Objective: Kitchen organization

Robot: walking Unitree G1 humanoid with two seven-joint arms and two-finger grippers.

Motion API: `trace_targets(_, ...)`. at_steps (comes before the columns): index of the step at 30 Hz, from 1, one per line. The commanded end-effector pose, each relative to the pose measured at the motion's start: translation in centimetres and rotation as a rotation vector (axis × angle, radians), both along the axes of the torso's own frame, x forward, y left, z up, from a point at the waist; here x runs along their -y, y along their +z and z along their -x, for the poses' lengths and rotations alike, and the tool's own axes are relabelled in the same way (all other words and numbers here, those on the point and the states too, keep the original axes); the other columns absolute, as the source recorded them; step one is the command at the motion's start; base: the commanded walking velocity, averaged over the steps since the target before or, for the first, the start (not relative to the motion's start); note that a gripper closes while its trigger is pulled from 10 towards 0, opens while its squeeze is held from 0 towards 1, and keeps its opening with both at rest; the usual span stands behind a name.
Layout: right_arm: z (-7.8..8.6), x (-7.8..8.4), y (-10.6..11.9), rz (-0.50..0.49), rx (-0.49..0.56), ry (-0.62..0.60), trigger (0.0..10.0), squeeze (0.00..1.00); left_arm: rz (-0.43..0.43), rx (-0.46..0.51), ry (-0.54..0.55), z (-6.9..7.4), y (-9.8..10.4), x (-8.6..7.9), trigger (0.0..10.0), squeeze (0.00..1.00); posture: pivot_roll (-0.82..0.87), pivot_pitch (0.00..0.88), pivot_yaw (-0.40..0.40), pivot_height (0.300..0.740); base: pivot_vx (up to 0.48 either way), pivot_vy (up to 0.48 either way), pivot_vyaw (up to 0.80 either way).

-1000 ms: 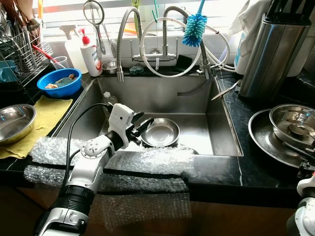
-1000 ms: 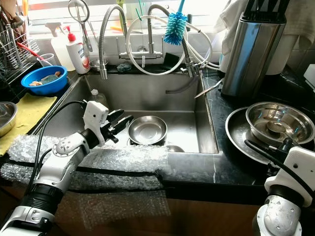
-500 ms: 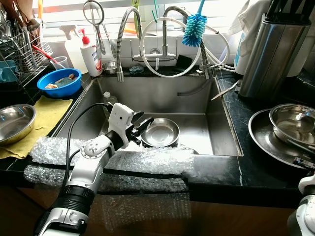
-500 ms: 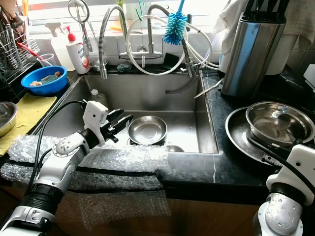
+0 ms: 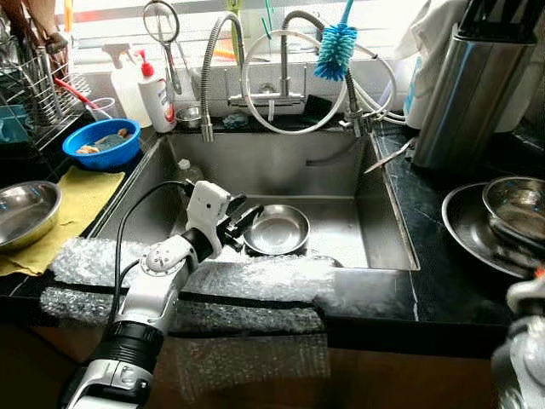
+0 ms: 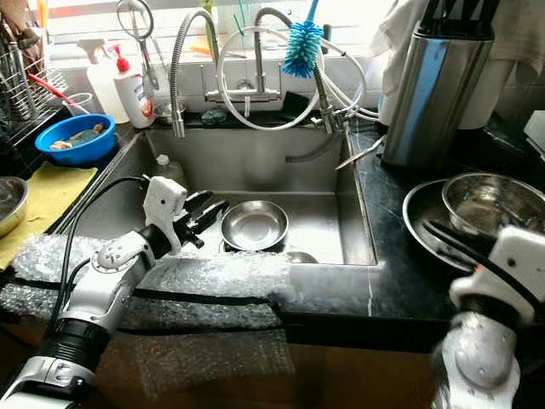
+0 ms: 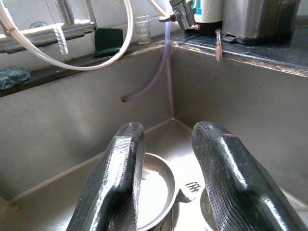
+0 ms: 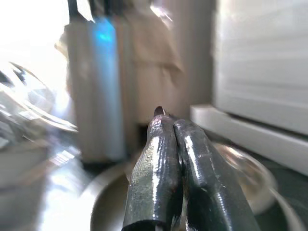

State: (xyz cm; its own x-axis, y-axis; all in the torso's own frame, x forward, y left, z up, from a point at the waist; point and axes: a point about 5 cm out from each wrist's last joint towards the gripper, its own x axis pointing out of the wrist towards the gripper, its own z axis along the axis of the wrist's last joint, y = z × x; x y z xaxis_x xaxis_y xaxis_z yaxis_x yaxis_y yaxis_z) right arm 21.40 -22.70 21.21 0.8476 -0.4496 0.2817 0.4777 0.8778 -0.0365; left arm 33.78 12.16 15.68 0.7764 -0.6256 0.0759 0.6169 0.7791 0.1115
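A humanoid robot stands at a cluttered kitchen sink [image 5: 387, 247], its left gripper [image 5: 239, 218] reaching over the bubble wrap [image 5: 255, 277] taped along the counter's front edge and into the steel basin. The black fingers [image 7: 120, 178] are parted with a narrow gap and hold nothing, poised just beside a small steel bowl [image 5: 276, 230] that sits upright on the sink floor. At the right, the right gripper [image 8: 168, 120] hovers, blurred, above a nested steel bowl [image 6: 485, 200] and plate [image 6: 417, 213] on the dark counter; its two fingers are pressed together with nothing visible between them. A tall steel knife block [image 5: 464, 94] stands behind these dishes. A blue bottle brush [image 5: 335, 47] hangs by the coiled faucet [image 5: 209, 77], while a blue bowl [image 5: 102, 143] and yellow cloth [image 5: 81, 200] lie left of the basin.
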Motion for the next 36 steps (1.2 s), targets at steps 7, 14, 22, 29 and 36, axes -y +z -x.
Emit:
trace_targets(7,-0.5,-1.8,3.7,0.003,0.154,0.143,10.0,0.00,-0.010,0.021,0.016,-0.2,0.4,-0.2,10.0,0.00,-0.23,0.000,0.066,0.740,0.000,0.000,0.00)
trace_targets(14,-2.0,-4.0,3.5,-0.199,0.134,0.433,10.0,0.00,0.020,0.013,0.026,-0.1,0.2,0.4,10.0,0.00,-0.24,0.000,0.064,0.740,0.000,0.000,0.00)
trace_targets(22,-3.2,-7.0,0.6,-0.212,-0.090,0.736,10.0,0.00,0.046,0.010,0.037,0.0,0.2,1.0,10.0,0.00,-0.23,0.000,0.053,0.740,0.000,0.000,0.00)
trace_targets(29,-5.8,-5.2,-1.6,-0.151,-0.263,0.702,10.0,0.00,0.069,-0.015,0.058,0.1,-0.3,1.2,10.0,0.00,-0.24,0.000,0.049,0.740,0.000,0.000,0.00)
trace_targets(36,-10.1,-4.1,-2.0,-0.115,-0.316,0.722,10.0,0.00,0.085,-0.031,0.054,0.3,-0.6,1.9,10.0,0.00,-0.23,0.000,0.046,0.740,0.000,0.000,0.00)
